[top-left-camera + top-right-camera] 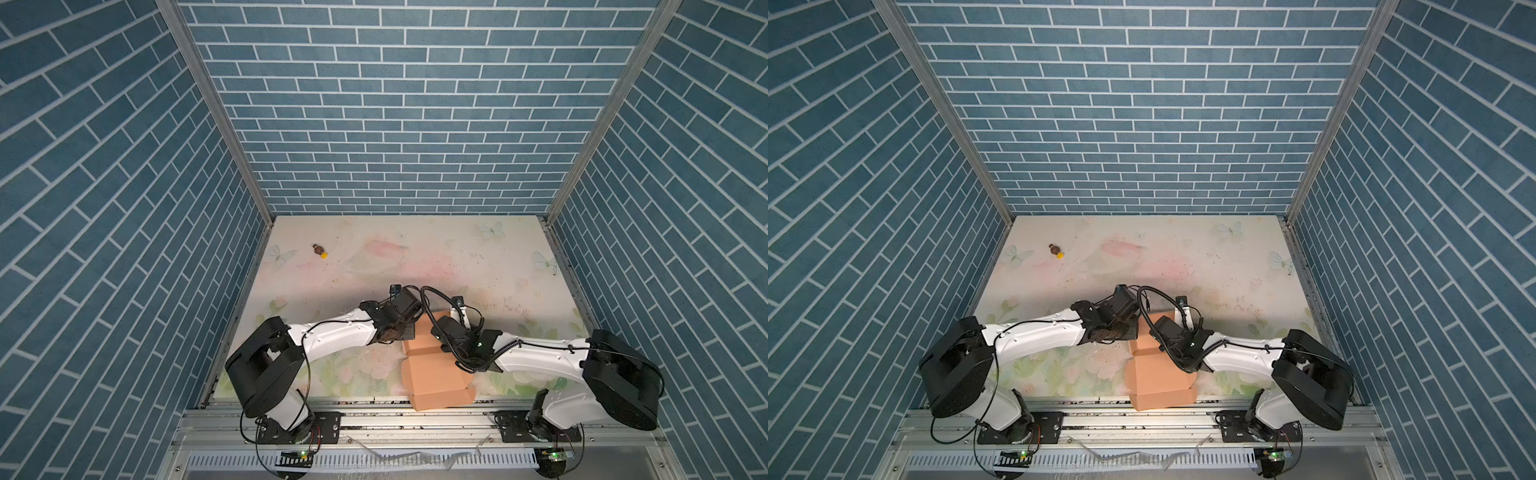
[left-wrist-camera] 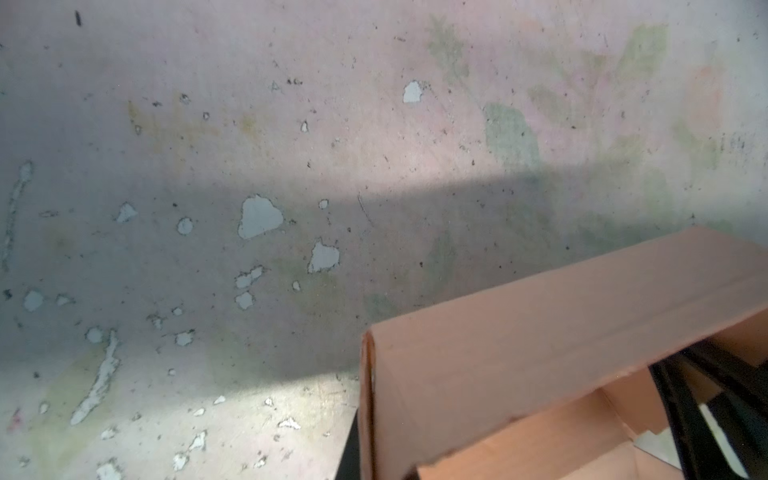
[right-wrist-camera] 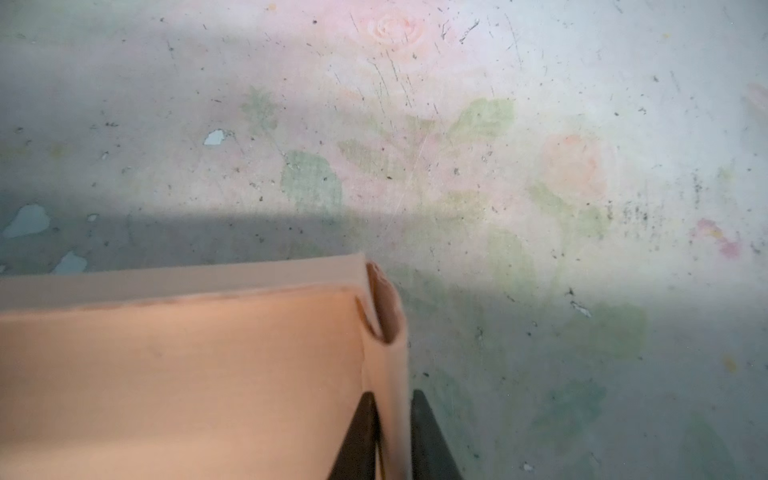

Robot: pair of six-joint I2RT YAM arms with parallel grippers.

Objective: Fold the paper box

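**Paper box being held up between two hands**

The paper box (image 1: 436, 374) is being handled at the near edge of the desk (image 1: 415, 257), and it is being flanked by both hands. The left hand (image 1: 406, 332) is being set against one side of the raised part. The right hand (image 1: 441, 337) is being set against the opposite side. The wide flat panel is lying behind the hands, toward the arm bases, and its end flap is reaching over the desk's front edge onto the metal rail (image 1: 374, 422).

The left hand is being held closed. In the left wrist view a side wall of the box (image 2: 519, 353) is running down to where the fingers meet. One dark finger (image 2: 350, 457) is showing just outside it, so this wall is being pinched.

In the right wrist view the doubled-over end wall (image 3: 386, 374) is being straddled by the right hand's fingers (image 3: 361, 436), one on each side and close against it. They are standing slightly parted, and whether the wall is being gripped cannot be told.

A small brown-and-yellow object (image 1: 320, 250) is lying well beyond the left hand, apart from the box.
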